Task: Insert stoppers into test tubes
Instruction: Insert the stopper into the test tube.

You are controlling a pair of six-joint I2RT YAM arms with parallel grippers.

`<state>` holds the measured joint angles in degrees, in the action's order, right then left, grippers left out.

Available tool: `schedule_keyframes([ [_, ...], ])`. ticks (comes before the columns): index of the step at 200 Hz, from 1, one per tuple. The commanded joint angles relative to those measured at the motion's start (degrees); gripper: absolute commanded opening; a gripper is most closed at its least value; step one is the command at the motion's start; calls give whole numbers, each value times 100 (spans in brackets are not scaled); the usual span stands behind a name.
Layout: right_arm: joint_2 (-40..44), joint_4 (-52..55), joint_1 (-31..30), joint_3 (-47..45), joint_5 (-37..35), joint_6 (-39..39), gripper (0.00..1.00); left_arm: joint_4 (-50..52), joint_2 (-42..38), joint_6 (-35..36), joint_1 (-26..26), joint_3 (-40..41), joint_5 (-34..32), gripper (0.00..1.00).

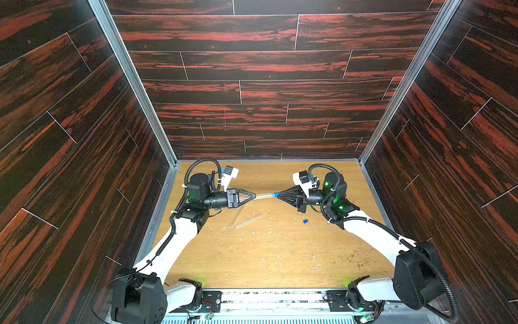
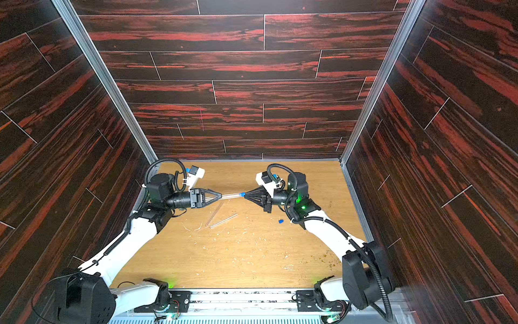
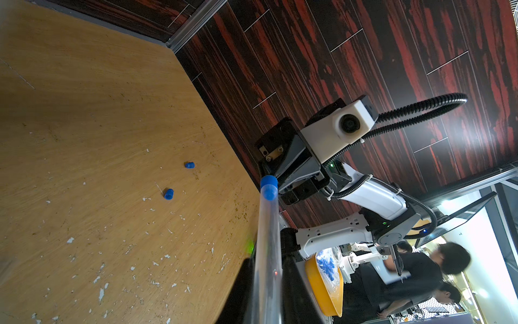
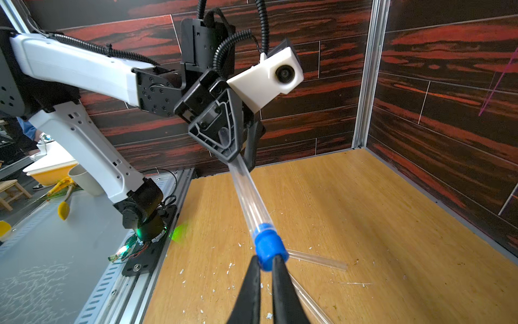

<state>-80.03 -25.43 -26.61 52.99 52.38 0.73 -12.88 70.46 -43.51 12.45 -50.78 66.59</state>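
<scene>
The left gripper [image 1: 254, 195] is clamped on one end of a long, clear plastic test tube [image 1: 265, 195]. It holds the tube level above the wooden table [image 1: 280, 252] so that the open end faces the opposite arm. The right gripper [image 4: 265, 263] pinches the rear of a small bright blue stopper [image 4: 267, 245], whose nose sits in the tube mouth just ahead of the fingertips. This in-line grip permits a straight push. Seating appears partial. Two more clear tubes [image 1: 248, 220] lie below the left gripper, and two loose blue stoppers [image 3: 168, 193] lie below the right gripper.
</scene>
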Motion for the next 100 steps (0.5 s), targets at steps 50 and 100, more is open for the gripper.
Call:
schedule_keyframes([
  [50, -206, 142, -151, 316, 268, 170, 12, 96, -26, 138, 70, -133, 91, 11],
  [100, -233, 348, -195, 434, 323, 295, 12, 225, -19, 273, 72, -142, 82, 11],
])
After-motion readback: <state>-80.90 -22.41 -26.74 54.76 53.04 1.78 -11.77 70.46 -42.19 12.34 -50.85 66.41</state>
